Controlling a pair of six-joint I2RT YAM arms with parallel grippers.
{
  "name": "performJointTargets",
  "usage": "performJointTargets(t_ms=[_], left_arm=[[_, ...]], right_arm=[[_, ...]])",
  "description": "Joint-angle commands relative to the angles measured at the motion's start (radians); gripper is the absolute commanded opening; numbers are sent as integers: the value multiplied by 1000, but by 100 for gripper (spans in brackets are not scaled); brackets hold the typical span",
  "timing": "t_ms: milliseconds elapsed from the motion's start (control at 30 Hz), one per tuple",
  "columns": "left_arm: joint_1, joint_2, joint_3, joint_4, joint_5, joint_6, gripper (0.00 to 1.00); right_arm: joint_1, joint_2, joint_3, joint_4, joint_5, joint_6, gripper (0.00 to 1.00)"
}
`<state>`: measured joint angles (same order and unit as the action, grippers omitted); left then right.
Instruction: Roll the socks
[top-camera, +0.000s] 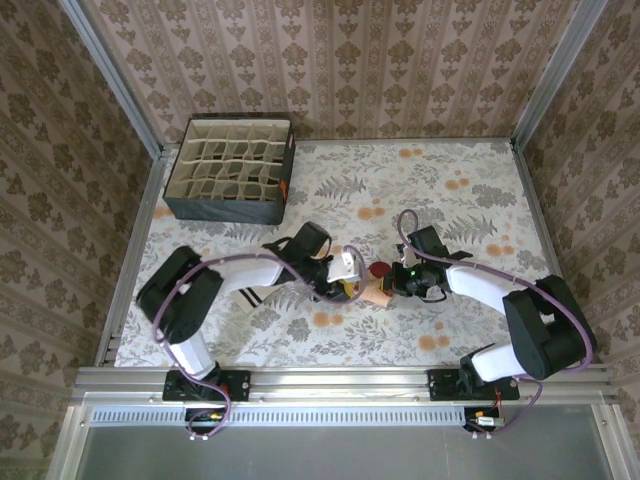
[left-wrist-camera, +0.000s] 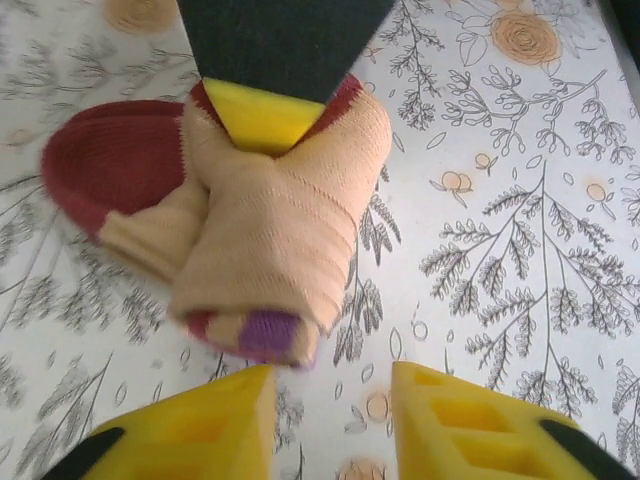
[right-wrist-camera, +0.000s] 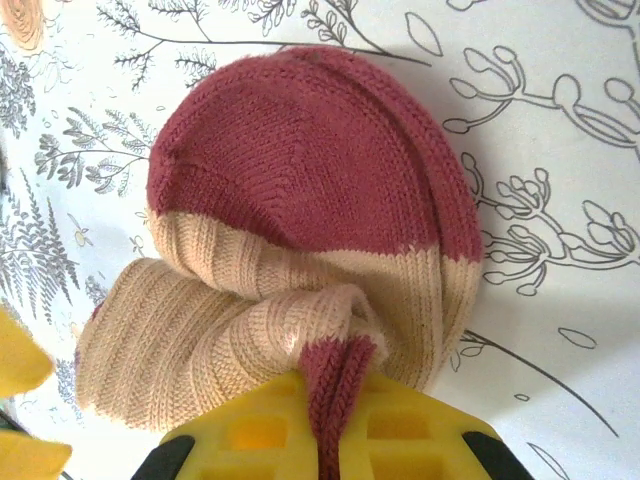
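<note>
Now: tan knit sock with maroon toe, rolled, near counter centre, toward 5 o'clock; right gripper pinches maroon fold; left gripper part-open, empty, just short of roll. Regrip low; avoid unrolling.

Left arm angled rightward from near-edge base, right arm leftward; wrists set close together near table centre. Left gripper jaws parted, nothing between. Right gripper pinched on tan sock fold.
</note>
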<state>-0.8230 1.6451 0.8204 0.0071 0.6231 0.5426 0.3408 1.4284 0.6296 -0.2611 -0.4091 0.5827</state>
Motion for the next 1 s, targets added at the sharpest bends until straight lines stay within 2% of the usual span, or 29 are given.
performJointTargets(t_ms=[0,167,367,733,967], left_arm=[[-22,-92,-91,215,-119,89,41],[-126,-131,-119,222,-344,258,42],[-229,-72,-99,259,-489,411,42],[-253,87,-25,275,-530,500,42],[-249,177,18,285,-539,514,42]], right_arm=[[-11,53,-7,-158,144,-14,0],[-11,74,20,-178,139,-36,0],[-11,114,57,-212,123,-72,0],[-13,202,94,-239,78,-108,1],[-15,243,126,-255,30,-141,5]])
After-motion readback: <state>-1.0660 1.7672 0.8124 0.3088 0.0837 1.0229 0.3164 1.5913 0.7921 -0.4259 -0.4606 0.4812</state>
